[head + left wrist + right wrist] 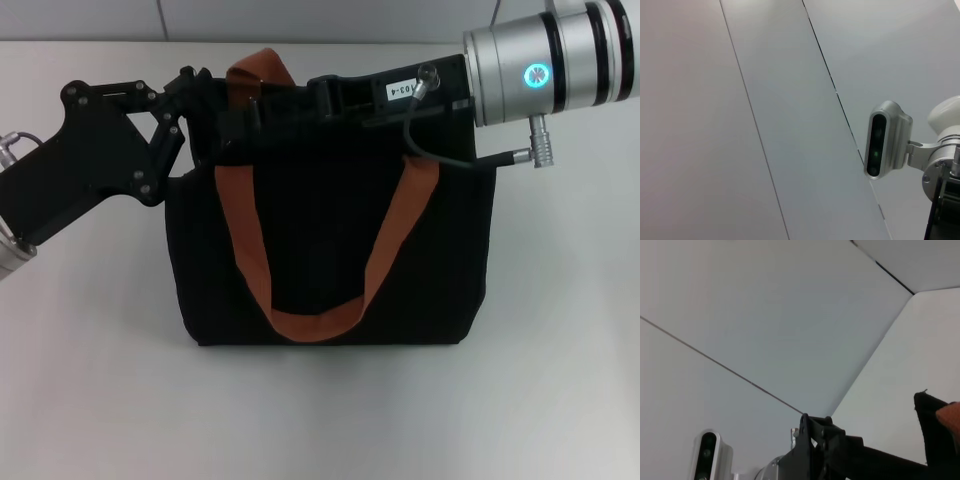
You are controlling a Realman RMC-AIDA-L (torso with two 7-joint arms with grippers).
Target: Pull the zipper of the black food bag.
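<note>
Filling the middle of the head view, the black food bag point(330, 250) stands upright on a white table point(320, 420), its broad front panel facing the camera. One orange-brown webbing handle point(325, 300) hangs down the front of the bag in a wide U, and a second orange-brown loop point(262, 68) rises above the bag's top edge toward its left end.

Both arms meet at the bag's top edge. The right arm's silver wrist point(555, 62) comes in from the upper right, and the right gripper point(340, 98), black against the black fabric, lies along the top edge just right of the raised loop; whether its fingers are spread or closed cannot be told. The left gripper point(205, 125) reaches in from the left, its black linkage at the bag's upper left corner, fingertips lost against the fabric, closed, though whether it grips the bag's edge cannot be told.

The zipper runs somewhere along that top edge but cannot be picked out.

The wrist views show mostly pale wall panels; the right wrist view catches a corner of the bag.
</note>
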